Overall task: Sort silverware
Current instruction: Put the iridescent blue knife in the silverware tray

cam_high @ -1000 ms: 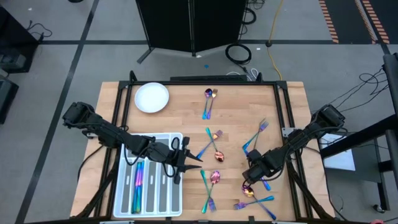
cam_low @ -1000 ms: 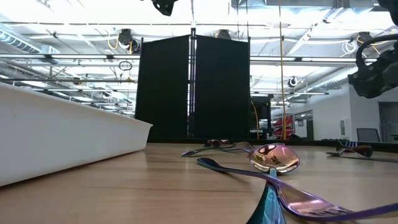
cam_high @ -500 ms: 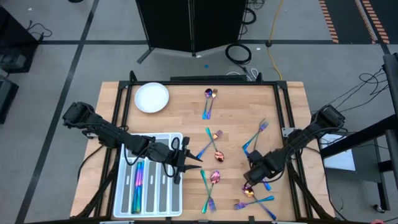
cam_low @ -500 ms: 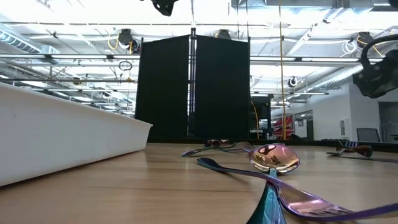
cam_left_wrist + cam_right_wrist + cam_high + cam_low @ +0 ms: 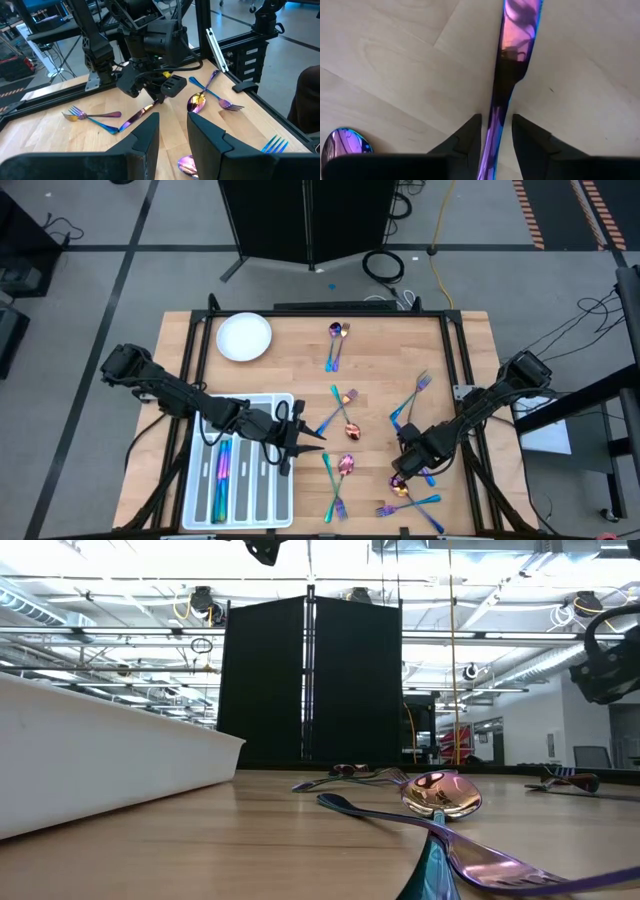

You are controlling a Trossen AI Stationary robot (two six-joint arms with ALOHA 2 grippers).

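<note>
Iridescent silverware lies scattered on the wooden table: a pair at the far side, pieces in the middle, more at the near right. My right gripper points straight down, open, its fingers standing on either side of a purple knife that lies flat on the wood. Whether they touch it, I cannot tell. A spoon lies beside it. My left gripper waits open and level, right of the tray, and holds nothing.
The white compartment tray holds a few pieces in its left slots. A white plate sits at the far left. Forks lie just beyond my right gripper. A spoon, a fork and the tray wall show in the lower part of the low view.
</note>
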